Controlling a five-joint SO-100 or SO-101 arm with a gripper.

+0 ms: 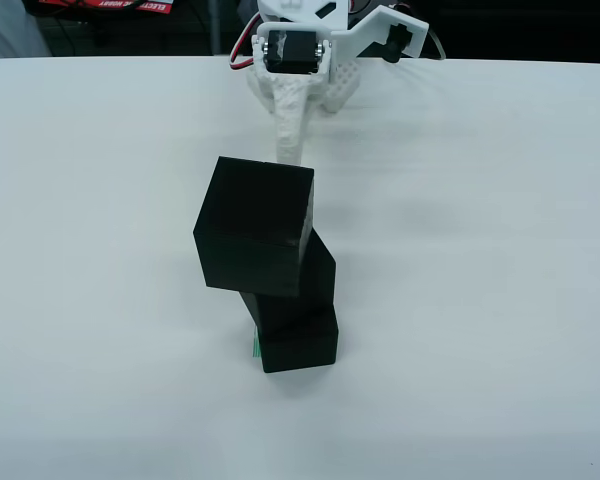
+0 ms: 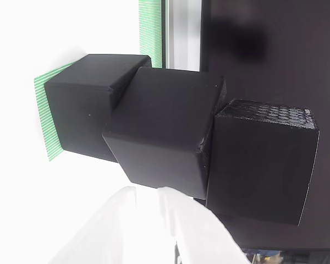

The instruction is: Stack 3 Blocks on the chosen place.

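Note:
Three black blocks stand as a crooked stack on the white table. The bottom block [image 1: 298,342] [image 2: 85,113] sits on the chosen place, a green striped patch [image 1: 253,346] [image 2: 44,115] that peeks out beside it. On it, the middle block [image 1: 315,280] [image 2: 165,132] is twisted. The top block [image 1: 255,225] [image 2: 261,159] overhangs to the left in the view from above. My white gripper [image 1: 310,130] [image 2: 148,193] is behind the stack, apart from it, open and holding nothing.
The white table [image 1: 480,250] spreads wide on both sides of the stack. My arm's base [image 1: 320,35] is at the far edge. In the sideways close view a second green striped strip [image 2: 151,27] lies beyond the stack, beside a dark panel [image 2: 275,49].

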